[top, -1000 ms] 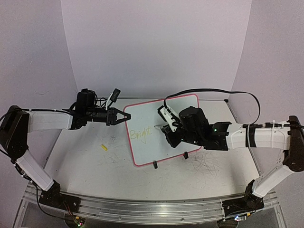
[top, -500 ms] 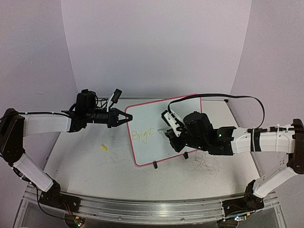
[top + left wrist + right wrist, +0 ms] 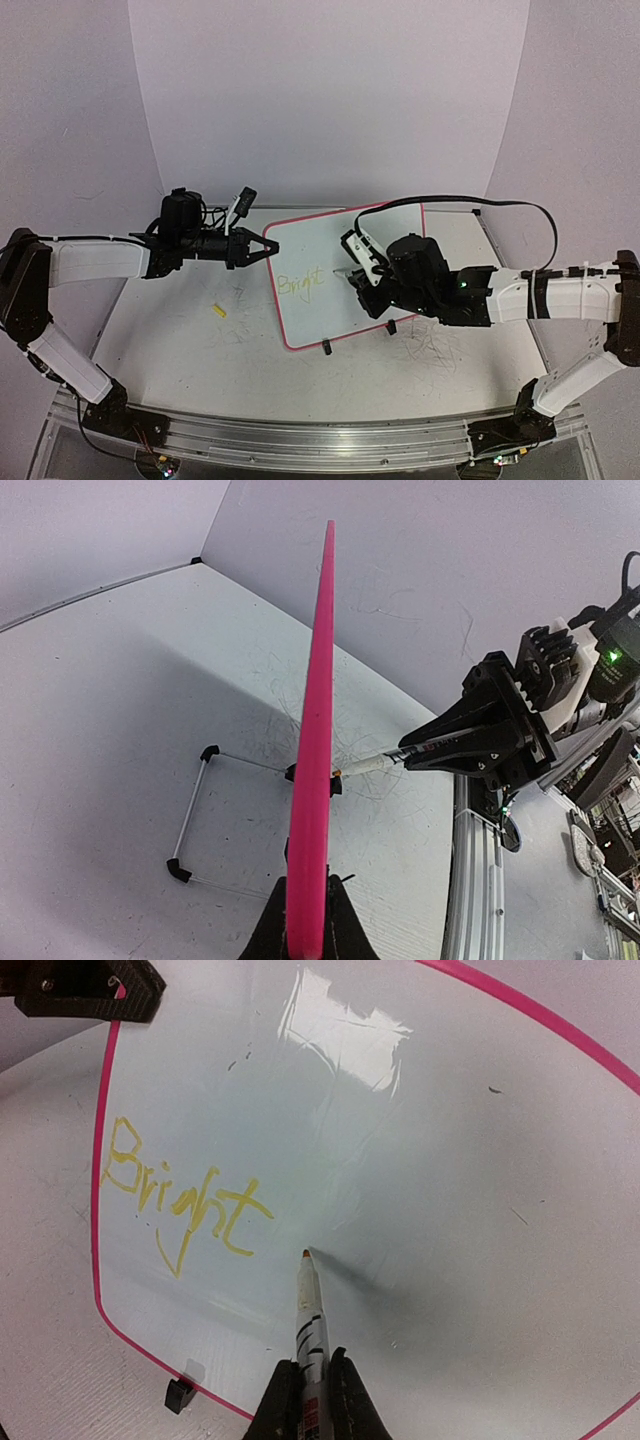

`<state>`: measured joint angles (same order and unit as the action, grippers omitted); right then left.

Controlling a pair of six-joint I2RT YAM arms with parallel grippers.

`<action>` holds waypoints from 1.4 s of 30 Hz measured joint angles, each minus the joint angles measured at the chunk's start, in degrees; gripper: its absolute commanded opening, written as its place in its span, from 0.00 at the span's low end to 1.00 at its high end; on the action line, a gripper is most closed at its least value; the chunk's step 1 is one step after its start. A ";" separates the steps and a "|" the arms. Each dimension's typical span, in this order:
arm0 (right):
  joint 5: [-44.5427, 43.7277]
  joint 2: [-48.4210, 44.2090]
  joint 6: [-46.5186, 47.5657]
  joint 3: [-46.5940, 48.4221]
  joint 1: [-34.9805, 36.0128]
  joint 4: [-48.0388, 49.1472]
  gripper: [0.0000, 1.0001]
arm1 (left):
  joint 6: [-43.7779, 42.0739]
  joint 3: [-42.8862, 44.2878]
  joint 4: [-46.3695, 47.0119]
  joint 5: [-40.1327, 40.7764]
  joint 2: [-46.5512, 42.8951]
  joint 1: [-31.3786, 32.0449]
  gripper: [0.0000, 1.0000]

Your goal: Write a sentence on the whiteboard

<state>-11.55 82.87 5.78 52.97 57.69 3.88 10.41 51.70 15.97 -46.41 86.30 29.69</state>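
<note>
On the left, the left gripper (image 3: pixel 260 248) is pinching the left edge of the whiteboard (image 3: pixel 335 305), its two fingers closed tight on the pink-red rim (image 3: pixel 312 780), which the left wrist view is showing edge-on between them; this arm appears to be bracing the board. A small yellow piece (image 3: pixel 219 311) is lying on the table (image 3: pixel 170 350), well apart from the board on its left side. The whiteboard itself is sitting in the middle of the table, turned at an angle, with black clips (image 3: pixel 327 347) along its near edge. The sentence (image 3: pixel 180 1195) is only partly there: the one yellow word "Bright" is showing near the board's left edge, and the rest of the board is blank. Just right of that word, the marker (image 3: pixel 310 1320) is pointing its tip at the white surface, though whether it is touching cannot be told. The right gripper (image 3: pixel 308 1392) is clamped shut on the marker's barrel, the tip sticking out beyond the fingers. The step in hand looks like the start of the second word. The next move seems to call for pressing the tip lightly down, leaving a gap after "Bright", and forming letters rightward while the left gripper is bracing the board.
</note>
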 measured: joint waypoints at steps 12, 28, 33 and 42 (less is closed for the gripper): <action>-0.49 0.14 0.00 0.09 0.00 0.27 0.00 | -0.04 0.00 -0.01 0.00 0.00 0.00 0.00; -1.57 0.98 -0.33 0.17 0.00 0.85 0.00 | -0.07 0.00 -0.07 0.04 0.00 0.02 0.00; -1.64 0.98 -0.81 0.17 0.14 0.78 0.00 | -0.07 0.00 -0.09 0.09 -0.04 0.06 0.00; -1.62 0.98 -1.64 0.16 0.25 -0.06 0.00 | -0.13 0.00 -0.13 0.13 -0.11 0.28 0.00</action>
<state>-13.17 83.85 4.14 53.13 57.94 3.82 10.28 51.70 15.84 -46.28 86.19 29.98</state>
